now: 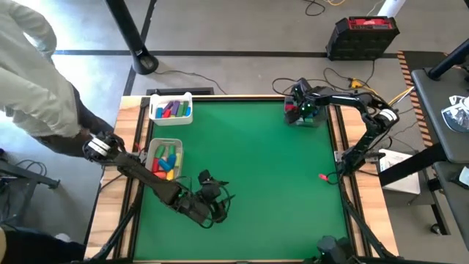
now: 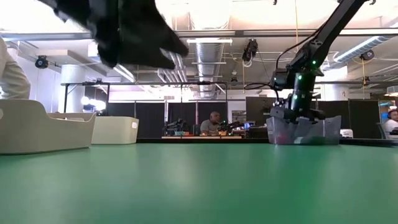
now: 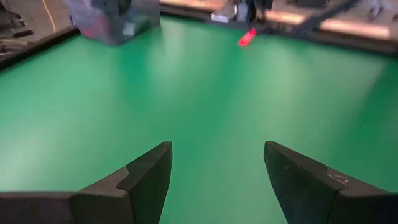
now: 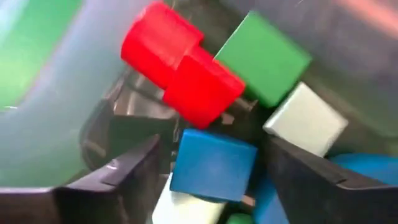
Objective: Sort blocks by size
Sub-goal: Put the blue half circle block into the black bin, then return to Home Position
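My right gripper (image 4: 211,180) is open and reaches down into a clear grey tray (image 1: 306,117) at the table's far right. Its fingers stand on either side of a blue block (image 4: 214,165). Around that block lie two red blocks (image 4: 180,68), a green block (image 4: 264,56) and a pale block (image 4: 305,121). My left gripper (image 3: 217,180) is open above bare green table near the front left (image 1: 209,192). A lone red block (image 1: 322,177) lies on the table by the right edge. Two white trays (image 1: 155,110) (image 1: 178,150) at the left hold more coloured blocks.
A person in a light jacket (image 1: 29,73) stands beyond the table's left edge, beside the left arm's base. The table's middle (image 1: 249,161) is open green surface. In the low view the white trays (image 2: 37,127) stand at the left and the grey tray (image 2: 305,132) at the right.
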You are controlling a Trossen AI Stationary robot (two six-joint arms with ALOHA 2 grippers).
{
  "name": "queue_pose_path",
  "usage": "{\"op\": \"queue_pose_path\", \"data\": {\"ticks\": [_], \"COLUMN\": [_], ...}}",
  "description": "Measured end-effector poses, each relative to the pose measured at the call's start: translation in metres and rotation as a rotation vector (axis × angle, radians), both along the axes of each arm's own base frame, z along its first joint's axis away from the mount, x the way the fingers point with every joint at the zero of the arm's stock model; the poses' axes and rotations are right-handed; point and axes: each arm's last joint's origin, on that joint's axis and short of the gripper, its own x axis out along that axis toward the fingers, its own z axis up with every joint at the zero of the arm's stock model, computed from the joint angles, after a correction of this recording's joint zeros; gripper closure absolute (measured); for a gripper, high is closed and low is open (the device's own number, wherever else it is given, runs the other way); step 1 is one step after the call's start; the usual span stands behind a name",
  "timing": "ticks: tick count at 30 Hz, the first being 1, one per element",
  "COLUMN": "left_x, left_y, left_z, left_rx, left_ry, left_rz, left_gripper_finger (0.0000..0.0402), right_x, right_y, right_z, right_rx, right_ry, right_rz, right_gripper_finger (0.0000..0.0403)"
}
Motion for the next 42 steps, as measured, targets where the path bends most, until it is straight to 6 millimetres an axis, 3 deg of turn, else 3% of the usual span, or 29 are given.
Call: {"op": "queue_pose_path", "data": {"ticks": [5, 9, 15, 19, 24, 28, 36, 42], "left_x": [-0.004, -0.007, -0.024, -0.043, -0.067, -0.085, -0.124, -0.151], "left_y": [0.015, 0.037, 0.078, 0.093, 0.106, 0.112, 0.123, 0.131], "left_z": [0.033, 0.062, 0.078, 0.071, 0.045, 0.025, 0.011, 0.003], "left_rx": [-0.043, -0.057, -0.022, 0.023, 0.042, 0.045, 0.037, 0.049], "left_ry": [-0.052, -0.080, -0.140, -0.227, -0.279, -0.284, -0.360, -0.435], "left_rz": [-0.046, -0.146, -0.242, -0.259, -0.244, -0.240, -0.237, -0.237], "left_gripper_finger": [0.0162, 0.0162, 0.0162, 0.0162, 0.0162, 0.0162, 0.0162, 0.0162], "right_x": [-0.005, -0.009, -0.011, -0.008, -0.004, -0.004, -0.006, -0.010], "right_y": [0.005, 0.017, 0.061, 0.102, 0.156, 0.189, 0.203, 0.205], "right_z": [0.026, 0.055, 0.084, 0.083, 0.058, 0.044, 0.044, 0.066], "right_rx": [-0.121, -0.228, -0.445, -0.540, -0.603, -0.624, -0.618, -0.710], "right_ry": [0.016, -0.041, -0.261, -0.486, -0.757, -0.876, -0.902, -0.852], "right_rz": [0.009, 0.030, 0.109, 0.255, 0.550, 0.720, 0.810, 0.907], "right_gripper_finger": [0.0100, 0.0080, 0.0076, 0.0085, 0.0102, 0.0115, 0.0148, 0.0205]}}
